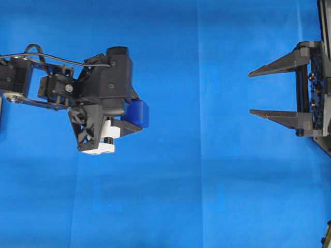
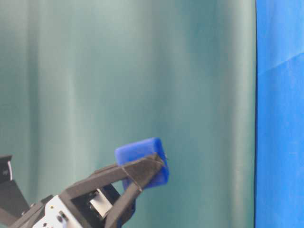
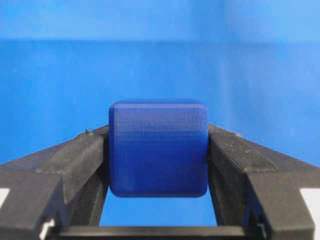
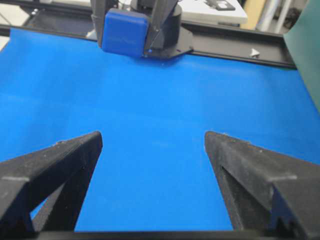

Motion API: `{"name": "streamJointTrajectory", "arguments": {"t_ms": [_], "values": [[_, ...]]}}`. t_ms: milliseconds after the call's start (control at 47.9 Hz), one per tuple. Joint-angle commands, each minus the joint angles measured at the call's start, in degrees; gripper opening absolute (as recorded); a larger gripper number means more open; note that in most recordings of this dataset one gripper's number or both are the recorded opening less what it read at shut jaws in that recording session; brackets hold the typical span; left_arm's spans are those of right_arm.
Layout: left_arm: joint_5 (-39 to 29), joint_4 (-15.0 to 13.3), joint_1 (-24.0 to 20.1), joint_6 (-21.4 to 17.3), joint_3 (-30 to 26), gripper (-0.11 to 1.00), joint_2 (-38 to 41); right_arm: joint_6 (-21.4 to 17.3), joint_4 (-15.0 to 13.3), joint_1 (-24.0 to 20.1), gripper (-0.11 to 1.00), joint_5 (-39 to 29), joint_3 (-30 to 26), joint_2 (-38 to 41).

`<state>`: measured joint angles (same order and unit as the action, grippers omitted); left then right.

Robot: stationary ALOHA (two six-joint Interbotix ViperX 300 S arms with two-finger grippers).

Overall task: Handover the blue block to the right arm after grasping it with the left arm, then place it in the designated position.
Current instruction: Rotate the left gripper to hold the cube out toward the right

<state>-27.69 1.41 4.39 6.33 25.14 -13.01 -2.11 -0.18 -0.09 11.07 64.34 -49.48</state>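
Blue table cover backs the blue block, half-hidden by the left gripper.

Blue blocks: one, the blue block.
Robot arms: two, the left arm and the right arm.
Grippers: two, the left gripper and the right gripper.
Fingers per gripper: two, long and pointed; four fingers counted across both.
White brackets: one cluster seen on the left gripper, the white bracket.
Table covers: one bright blue cover.
Backdrop curtains: one green curtain.
Cables: at least one black cable on the left arm; exact count cannot be told.
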Motion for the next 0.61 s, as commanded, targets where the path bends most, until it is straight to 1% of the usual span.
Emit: {"name": "streamJointTrajectory", "arguments": {"t_ms": [0,292,417,584], "values": [[5.1,0.09,-0.09,-0.09,0.53,0.49,-2.55,0.09,-0.09,0.09,0.97,0.62,-1.67,0.35],[24.7,0.09,-0.09,-0.44,7.82,0.49,-7.29,0.09,0.0,0.09,0.97,0.62,-1.67,0.88],[31.03,0.09,-0.09,-0.53,10.81,0.49,-8.96,0.09,-0.09,0.09,0.97,0.7,-1.67,0.88],[36.83,0.09,-0.09,-0.53,14.06,0.49,-10.28,0.18,-0.09,0.0,0.97,1.14,-1.67,1.05]]}}
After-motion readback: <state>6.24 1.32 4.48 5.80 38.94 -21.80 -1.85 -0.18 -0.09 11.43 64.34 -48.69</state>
